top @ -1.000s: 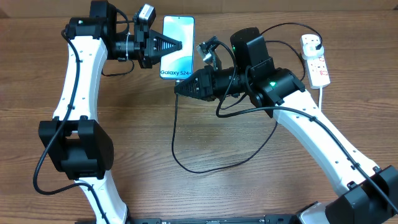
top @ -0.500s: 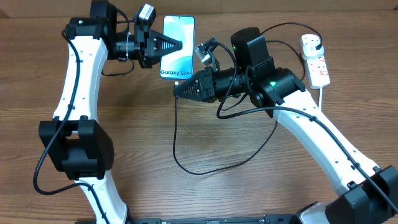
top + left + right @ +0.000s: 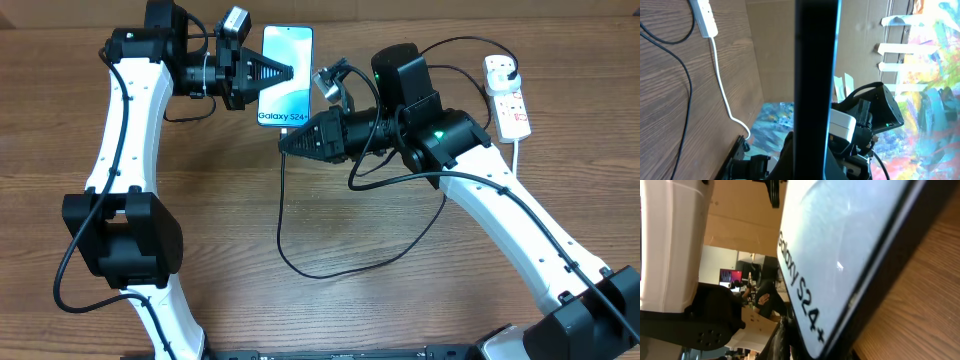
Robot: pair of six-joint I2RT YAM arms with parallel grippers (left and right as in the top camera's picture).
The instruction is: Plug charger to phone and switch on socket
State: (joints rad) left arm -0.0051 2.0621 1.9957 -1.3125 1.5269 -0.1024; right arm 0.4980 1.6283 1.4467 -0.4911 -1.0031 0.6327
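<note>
The phone [image 3: 287, 88] is held up above the table at the back, screen lit blue, with "Galaxy S24+" at its near end. My left gripper [image 3: 289, 72] reaches in from the left and is shut on the phone's edge; the phone shows as a dark slab [image 3: 817, 75] in the left wrist view. My right gripper [image 3: 284, 145] is shut on the charger [image 3: 281, 215] just below the phone's near end, with the connector tip against that end. The phone's screen [image 3: 840, 245] fills the middle of the right wrist view. The socket [image 3: 508, 98] lies at the far right with a white plug [image 3: 511, 68] in it.
The black cable loops across the middle of the table [image 3: 330, 268] and runs under my right arm toward the socket. The socket's white cord [image 3: 517, 150] trails toward the front. In the left wrist view the strip [image 3: 706, 17] and its cord [image 3: 722, 75] lie near a cardboard wall.
My right wrist has shifted very slightly at the phone's near end. The left arm and the phone have not moved.
</note>
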